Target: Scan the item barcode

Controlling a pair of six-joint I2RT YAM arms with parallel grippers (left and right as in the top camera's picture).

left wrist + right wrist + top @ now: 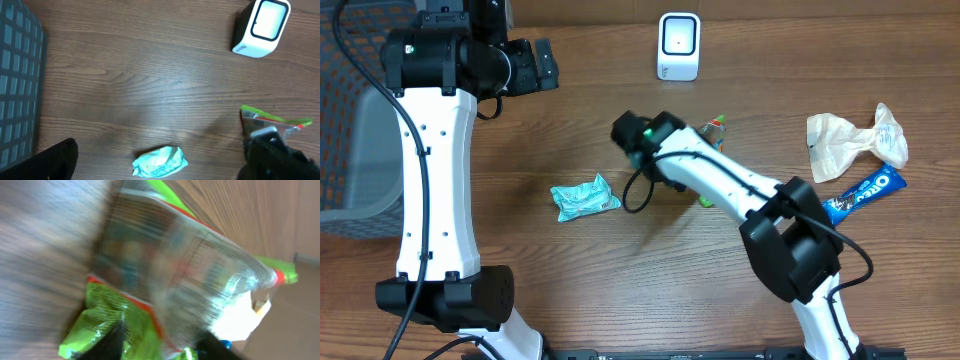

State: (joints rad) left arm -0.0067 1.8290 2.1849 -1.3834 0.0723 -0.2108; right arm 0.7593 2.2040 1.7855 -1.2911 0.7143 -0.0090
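The green-and-clear snack packet (pixel 190 275) sits under the right gripper (pixel 162 347), a little short of the barcode scanner (pixel 678 46). Blur hides whether those jaws grip it. A loose pinch on slick film could let it slip or twist, turning its barcode away from the scanner. The left gripper (pixel 542 63) hangs wide open, empty.

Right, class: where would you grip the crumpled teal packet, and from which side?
Probably across its narrow middle, jaws coming straight down from above: the teal packet lies flat on the table, longer left to right.
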